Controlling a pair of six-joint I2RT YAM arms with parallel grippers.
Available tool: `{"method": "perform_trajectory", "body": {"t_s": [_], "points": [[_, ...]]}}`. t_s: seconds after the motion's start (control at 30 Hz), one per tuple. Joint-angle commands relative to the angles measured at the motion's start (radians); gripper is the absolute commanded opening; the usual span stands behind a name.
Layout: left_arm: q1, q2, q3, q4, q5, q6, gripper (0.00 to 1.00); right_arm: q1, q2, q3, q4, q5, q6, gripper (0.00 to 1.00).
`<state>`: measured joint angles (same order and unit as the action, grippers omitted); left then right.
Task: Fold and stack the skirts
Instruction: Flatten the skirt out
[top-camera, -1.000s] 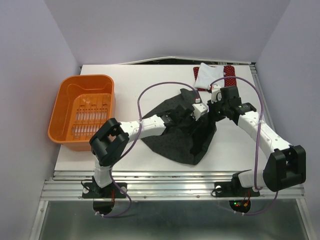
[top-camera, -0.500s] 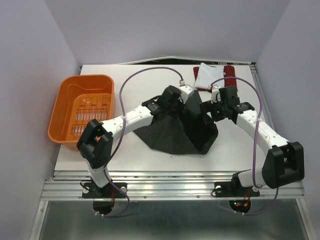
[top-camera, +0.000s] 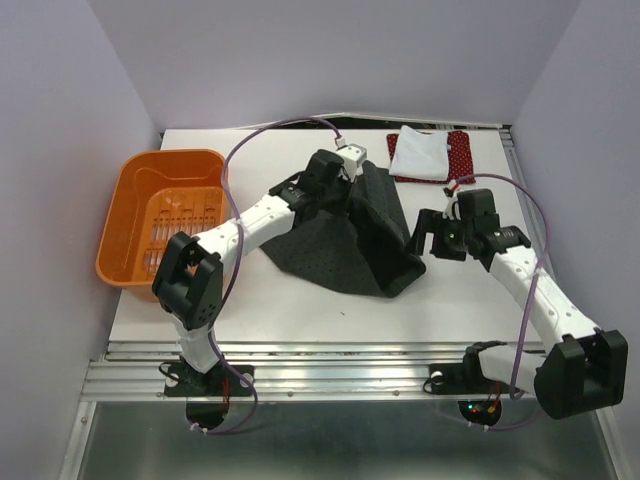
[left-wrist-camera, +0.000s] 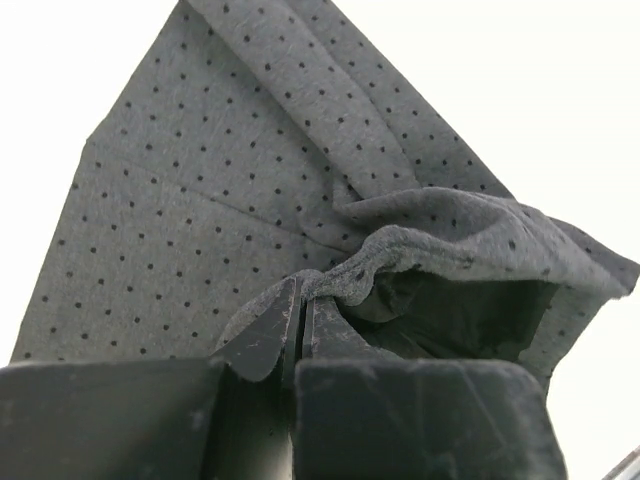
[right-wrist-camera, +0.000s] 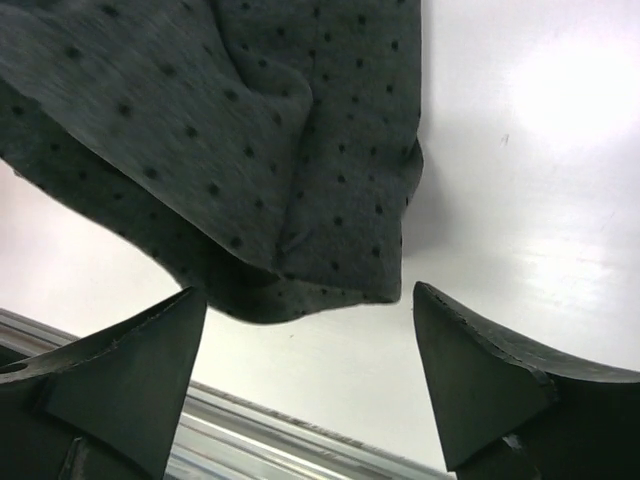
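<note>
Because the grey skirt (top-camera: 325, 255) is soft, light and limp, it sags wherever unsupported, draping onto the table (top-camera: 250, 310) right of the basket (top-camera: 170, 158). The left fingers (left-wrist-camera: 262, 340) pinch shut on its bunched edge, lifting a peak. Farther from the basket, the right fingers (right-wrist-camera: 115, 375) stand wide apart over its loose corner, likely the next hold.

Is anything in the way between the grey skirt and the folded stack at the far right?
Nothing visible: only bare table lies between the grey skirt and the white skirt on the red skirt.
</note>
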<state>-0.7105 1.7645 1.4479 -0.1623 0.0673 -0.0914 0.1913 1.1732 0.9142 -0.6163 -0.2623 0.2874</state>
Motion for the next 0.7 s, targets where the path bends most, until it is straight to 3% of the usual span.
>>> {"method": "perform_trajectory", "body": {"t_s": [0.0, 0.33, 0.5, 0.67], "points": [[0.058, -0.008, 0.025, 0.014, 0.051, -0.045, 0.0, 0.0, -0.015, -0.075, 0.046, -0.018, 0.214, 0.87], [0.108, -0.007, 0.077, 0.014, 0.089, -0.044, 0.0, 0.0, -0.061, -0.291, 0.197, -0.097, 0.504, 0.81], [0.12, -0.01, 0.075, 0.014, 0.1, -0.042, 0.0, 0.01, -0.006, -0.399, 0.479, -0.074, 0.579, 0.73], [0.129, -0.01, 0.08, 0.01, 0.109, -0.042, 0.0, 0.053, 0.1, -0.399, 0.598, -0.06, 0.641, 0.72]]}}
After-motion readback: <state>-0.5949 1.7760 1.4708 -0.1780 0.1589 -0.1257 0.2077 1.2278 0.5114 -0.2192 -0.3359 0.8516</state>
